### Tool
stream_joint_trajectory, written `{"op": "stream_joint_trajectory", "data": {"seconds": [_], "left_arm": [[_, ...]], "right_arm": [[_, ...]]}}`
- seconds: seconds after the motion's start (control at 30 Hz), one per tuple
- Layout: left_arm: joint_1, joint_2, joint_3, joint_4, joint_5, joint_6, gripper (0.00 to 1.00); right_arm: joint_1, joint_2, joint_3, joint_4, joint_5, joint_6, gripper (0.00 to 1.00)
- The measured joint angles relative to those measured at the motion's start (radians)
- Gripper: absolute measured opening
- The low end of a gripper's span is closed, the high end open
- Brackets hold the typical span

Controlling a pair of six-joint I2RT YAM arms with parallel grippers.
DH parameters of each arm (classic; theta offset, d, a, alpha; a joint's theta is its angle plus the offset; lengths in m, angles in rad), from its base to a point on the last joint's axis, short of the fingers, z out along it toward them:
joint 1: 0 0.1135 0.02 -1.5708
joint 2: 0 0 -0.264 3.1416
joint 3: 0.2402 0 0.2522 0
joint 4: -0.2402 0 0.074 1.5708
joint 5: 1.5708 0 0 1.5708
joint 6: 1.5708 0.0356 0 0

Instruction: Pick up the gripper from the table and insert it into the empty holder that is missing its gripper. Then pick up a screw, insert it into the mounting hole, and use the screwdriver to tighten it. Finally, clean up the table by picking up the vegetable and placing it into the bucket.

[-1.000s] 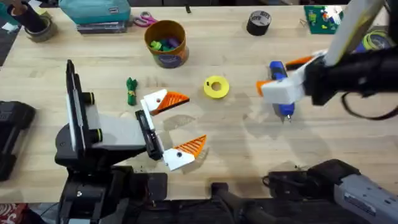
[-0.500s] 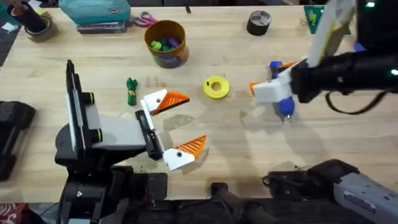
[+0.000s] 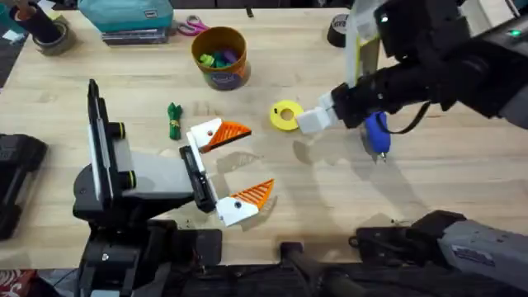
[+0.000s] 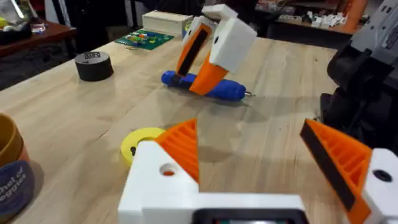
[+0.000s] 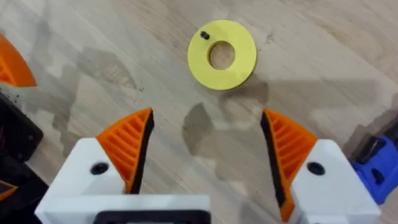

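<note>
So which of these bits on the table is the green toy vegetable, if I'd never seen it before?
Start at the round orange-tan bucket near the far edge of the wooden table. Come toward the robot and slightly left, and the vegetable is the small knobbly green piece lying alone on bare wood, just left of a white and orange claw finger. Nothing else lying loose on the wood there is green.

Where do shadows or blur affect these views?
Overhead: the right arm shows dark and soft-edged, shadowing the wood below it. Right wrist: a dark shadow patch beside the yellow ring, which is sharp. Left wrist: its own near fingers are slightly soft.
</note>
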Motion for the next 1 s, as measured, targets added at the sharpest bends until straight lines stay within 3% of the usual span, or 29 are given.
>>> {"op": "stream_joint_trajectory", "data": {"seconds": [0.4, 1.0], "left_arm": [[0.0, 0.0, 0.0, 0.0, 0.0, 0.0, 0.986], [0.0, 0.0, 0.0, 0.0, 0.0, 0.0, 0.986]], "right_arm": [[0.07, 0.109, 0.013, 0.019, 0.022, 0.089, 0.996], [0.164, 0.309, 0.211, 0.001, 0.079, 0.163, 0.99]]}}
